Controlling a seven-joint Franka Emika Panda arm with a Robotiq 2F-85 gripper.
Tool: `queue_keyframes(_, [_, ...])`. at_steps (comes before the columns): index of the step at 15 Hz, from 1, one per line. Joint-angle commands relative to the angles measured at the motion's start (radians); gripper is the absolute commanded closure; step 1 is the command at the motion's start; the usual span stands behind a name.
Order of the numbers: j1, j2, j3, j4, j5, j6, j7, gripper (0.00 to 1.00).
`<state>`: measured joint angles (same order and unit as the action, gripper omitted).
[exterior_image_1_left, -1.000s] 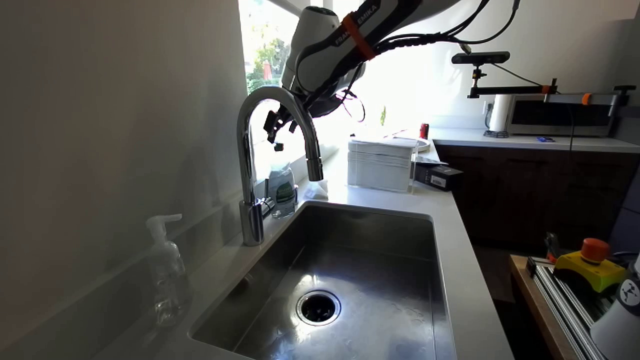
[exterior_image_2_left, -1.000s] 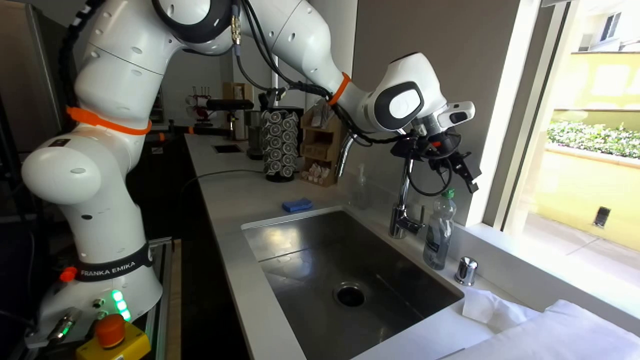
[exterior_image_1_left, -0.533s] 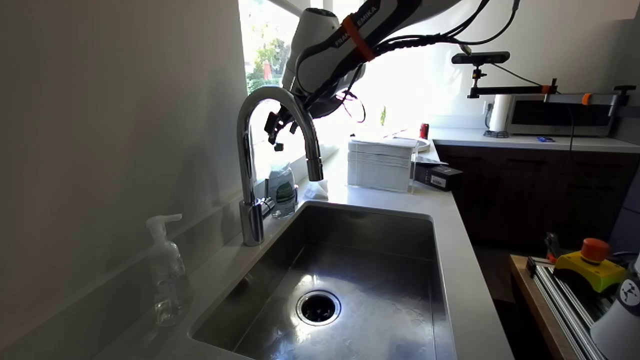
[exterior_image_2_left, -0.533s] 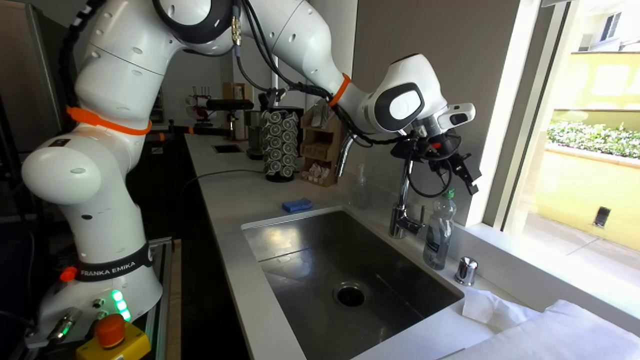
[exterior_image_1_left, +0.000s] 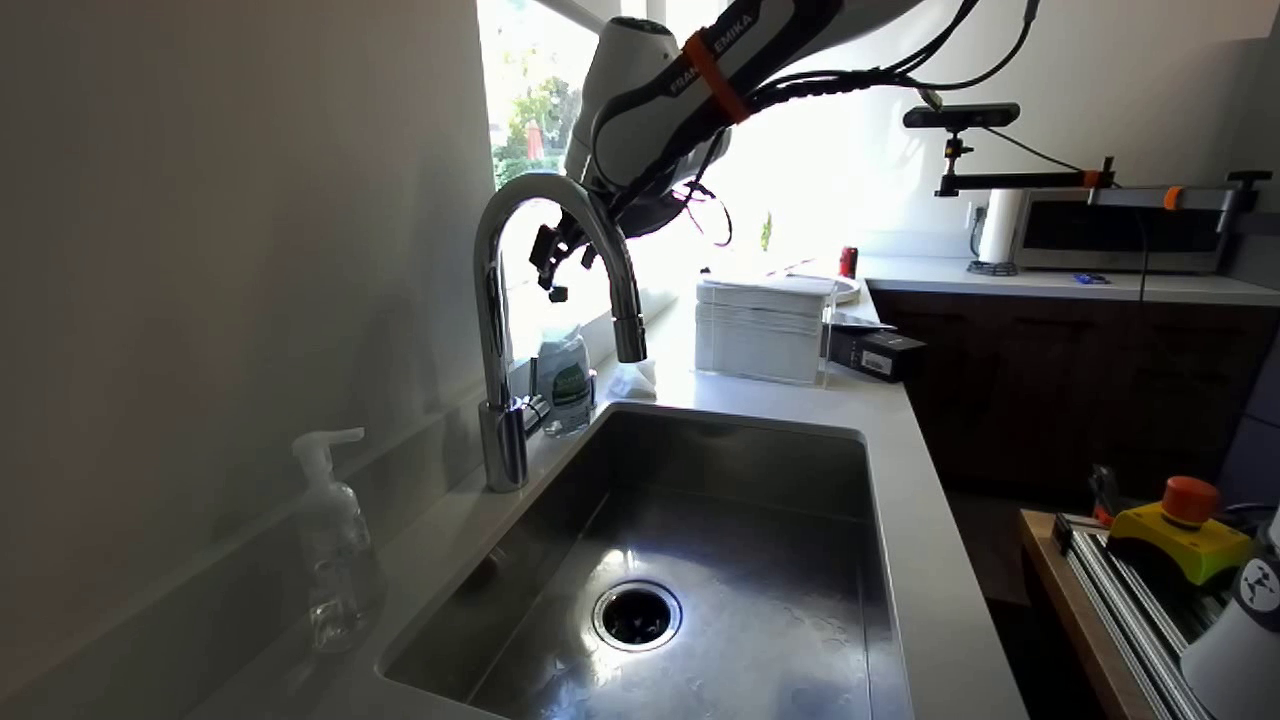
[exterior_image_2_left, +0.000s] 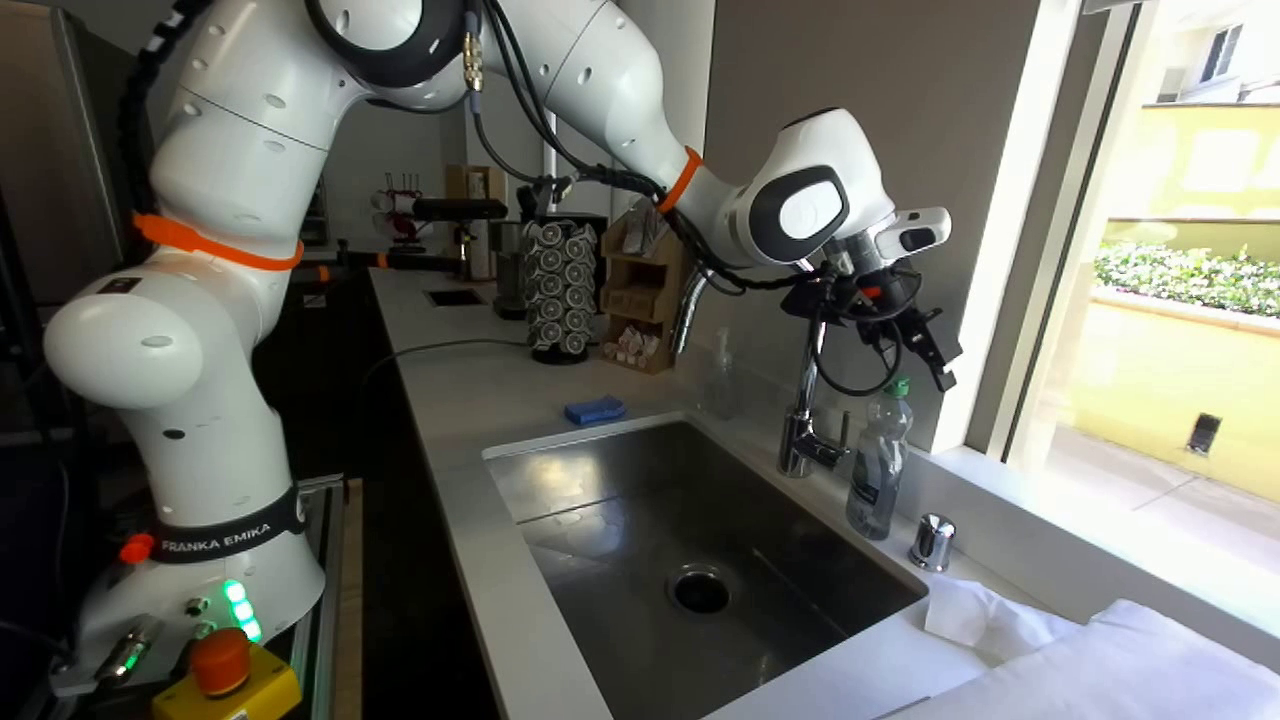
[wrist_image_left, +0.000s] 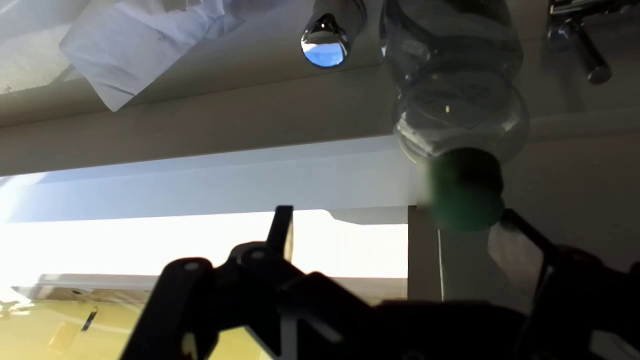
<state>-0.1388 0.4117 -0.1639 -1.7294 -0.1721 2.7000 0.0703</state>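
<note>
"Where's the bottle (exterior_image_2_left: 878, 470)?"
"Upright on the counter (exterior_image_2_left: 460, 400) beside the sink (exterior_image_2_left: 640, 560), between the tap (exterior_image_2_left: 796, 445) and the metal knob (exterior_image_2_left: 933, 545)."
"And the gripper (wrist_image_left: 397, 217)?"
"By the bottle's green cap (wrist_image_left: 465, 200), its jaws spread wide and gripping nothing. In the wrist view the cap shows nearer one finger (wrist_image_left: 517, 255); whether they touch, I can't tell."
"What lies farther out?"
"A soap pump (exterior_image_1_left: 340, 560) stands past the tap, a blue sponge (exterior_image_2_left: 595, 410) lies near the sink's end, and a crumpled white sheet (exterior_image_2_left: 985, 615) lies past the knob."
</note>
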Motion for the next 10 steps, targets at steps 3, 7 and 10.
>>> queue_keyframes(3, [0.023,-0.005,-0.020,0.008,0.004,-0.046,0.028,0.00])
queue_keyframes(7, [0.027,-0.009,-0.023,0.010,0.004,-0.047,0.031,0.00])
queue_keyframes(10, [0.030,-0.011,-0.026,0.011,0.001,-0.050,0.034,0.00])
